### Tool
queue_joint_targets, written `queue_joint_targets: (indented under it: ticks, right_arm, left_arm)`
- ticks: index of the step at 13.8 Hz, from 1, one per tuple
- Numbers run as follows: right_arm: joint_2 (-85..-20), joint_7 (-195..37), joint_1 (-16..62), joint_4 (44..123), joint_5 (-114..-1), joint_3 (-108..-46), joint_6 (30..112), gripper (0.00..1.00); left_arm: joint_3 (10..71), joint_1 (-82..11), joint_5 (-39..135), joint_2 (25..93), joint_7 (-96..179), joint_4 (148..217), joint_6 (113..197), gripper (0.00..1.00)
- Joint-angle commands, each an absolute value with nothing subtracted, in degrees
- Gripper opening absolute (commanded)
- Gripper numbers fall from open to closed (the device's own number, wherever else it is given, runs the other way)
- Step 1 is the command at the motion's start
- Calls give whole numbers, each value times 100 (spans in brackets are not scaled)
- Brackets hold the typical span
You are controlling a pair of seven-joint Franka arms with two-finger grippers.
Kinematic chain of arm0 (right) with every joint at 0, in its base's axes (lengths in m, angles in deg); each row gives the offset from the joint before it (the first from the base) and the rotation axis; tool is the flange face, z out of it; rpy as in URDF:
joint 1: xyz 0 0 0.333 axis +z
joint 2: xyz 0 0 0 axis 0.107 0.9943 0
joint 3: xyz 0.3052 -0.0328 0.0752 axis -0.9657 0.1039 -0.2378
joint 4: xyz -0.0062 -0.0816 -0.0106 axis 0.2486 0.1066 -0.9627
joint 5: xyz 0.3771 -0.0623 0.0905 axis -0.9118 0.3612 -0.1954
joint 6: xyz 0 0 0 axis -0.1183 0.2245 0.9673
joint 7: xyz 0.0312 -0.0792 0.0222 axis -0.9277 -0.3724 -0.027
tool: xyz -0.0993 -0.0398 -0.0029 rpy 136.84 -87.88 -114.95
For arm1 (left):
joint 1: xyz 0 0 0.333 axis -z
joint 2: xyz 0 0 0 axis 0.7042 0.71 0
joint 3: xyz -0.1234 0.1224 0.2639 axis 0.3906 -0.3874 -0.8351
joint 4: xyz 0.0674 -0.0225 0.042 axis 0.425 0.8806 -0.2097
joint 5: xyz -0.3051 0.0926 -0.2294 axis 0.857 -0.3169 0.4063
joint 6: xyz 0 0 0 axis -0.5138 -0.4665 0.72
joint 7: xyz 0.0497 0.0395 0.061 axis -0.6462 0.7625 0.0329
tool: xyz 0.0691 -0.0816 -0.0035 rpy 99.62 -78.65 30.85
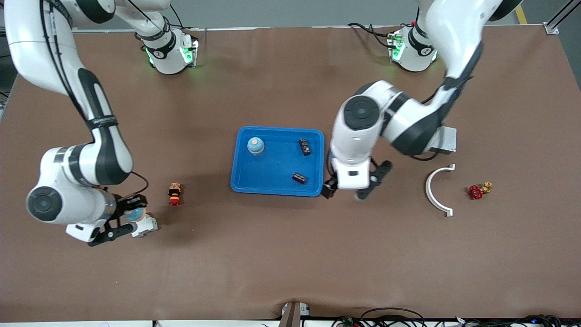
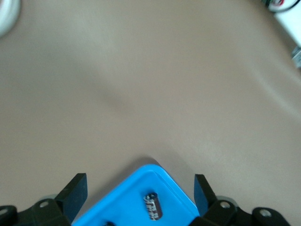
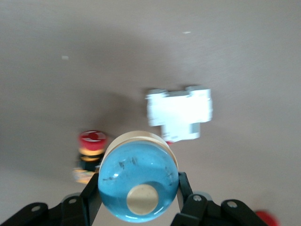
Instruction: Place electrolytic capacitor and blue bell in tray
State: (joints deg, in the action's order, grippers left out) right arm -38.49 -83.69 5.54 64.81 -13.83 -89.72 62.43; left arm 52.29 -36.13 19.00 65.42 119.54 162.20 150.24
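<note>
The blue tray (image 1: 272, 172) lies mid-table. In it are one blue bell (image 1: 256, 145) and two black electrolytic capacitors (image 1: 305, 146) (image 1: 299, 178). My left gripper (image 1: 345, 194) hangs open and empty over the tray's corner at the left arm's end. The left wrist view shows that tray corner (image 2: 127, 202) and a capacitor (image 2: 152, 206) between my left gripper's (image 2: 139, 195) spread fingers. My right gripper (image 1: 129, 217) is shut on a second blue bell (image 1: 135, 212) toward the right arm's end. The right wrist view shows this bell (image 3: 138, 176) clamped in the right gripper (image 3: 138, 188).
A white block (image 1: 146, 225) lies under the held bell, and a red-capped button part (image 1: 174, 193) stands beside it. A grey metal box (image 1: 447, 141), a white curved piece (image 1: 436, 193) and a red valve (image 1: 476, 191) sit toward the left arm's end.
</note>
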Motion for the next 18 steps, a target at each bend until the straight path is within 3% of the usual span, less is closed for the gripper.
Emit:
queue_joint_targets:
  ticks: [1, 5, 9, 15, 17, 18]
  right_arm:
    - [-3994, -7352, 999, 6556, -1636, -8915, 6072, 14]
    - [-3986, -5753, 1694, 6556, -1707, -8915, 6133, 14]
    - [-3933, -4398, 2388, 6582, -1716, -8915, 6404, 14]
    - [-3898, -3738, 2846, 7188, -2208, -8906, 7318, 14]
    - [-3898, -3438, 3030, 7337, -2208, -8897, 7582, 14]
    - [-3898, -3342, 3101, 7416, -2208, -8897, 7662, 14]
  left_arm:
    - [5264, -4228, 2482, 5696, 10535, 16380, 14517, 100]
    - [5273, -4782, 2669, 4982, 9279, 16416, 13456, 100]
    - [5273, -5653, 2799, 4490, 6790, 16424, 13155, 100]
    - [5335, -6453, 2985, 4111, 5512, 16398, 12812, 100]
    - [4846, -6027, 3011, 3770, 5406, 16538, 12802, 100]
    - [4225, -5501, 3151, 3673, 5353, 16660, 12785, 100]
